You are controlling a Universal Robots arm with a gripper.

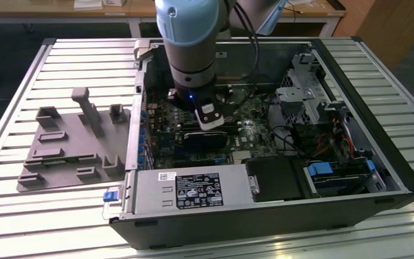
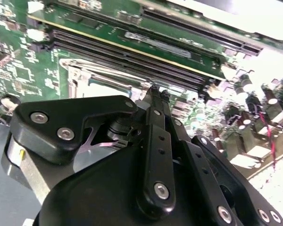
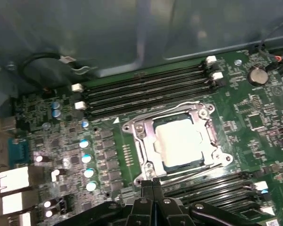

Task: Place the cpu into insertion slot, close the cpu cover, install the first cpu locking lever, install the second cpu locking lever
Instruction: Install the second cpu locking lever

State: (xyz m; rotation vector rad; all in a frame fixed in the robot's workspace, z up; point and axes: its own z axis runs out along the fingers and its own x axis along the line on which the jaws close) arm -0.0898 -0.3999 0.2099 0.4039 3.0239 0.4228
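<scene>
A slatted metal surface (image 1: 20,216) carries an open computer case (image 1: 365,162) lying on its side, and a grey plastic fixture block (image 1: 63,156) rests beside it toward the exterior view's left. The robot arm (image 1: 189,48) reaches down into the case over the green motherboard (image 3: 66,122). In the first wrist view the insertion slot (image 3: 146,165), a silver-rimmed socket between banks of long black memory slots (image 3: 141,89), already has the cpu (image 3: 181,141) seated in it, its pale metal face showing through the window of the cpu cover (image 3: 148,127), which lies flat over the chip. Thin wire locking levers (image 3: 188,106) run along the socket's edges; whether they are latched cannot be told. The pincer (image 3: 153,181) hangs just beside the socket's near edge, its two black fingertips (image 2: 153,94) pressed together with nothing between them.
</scene>
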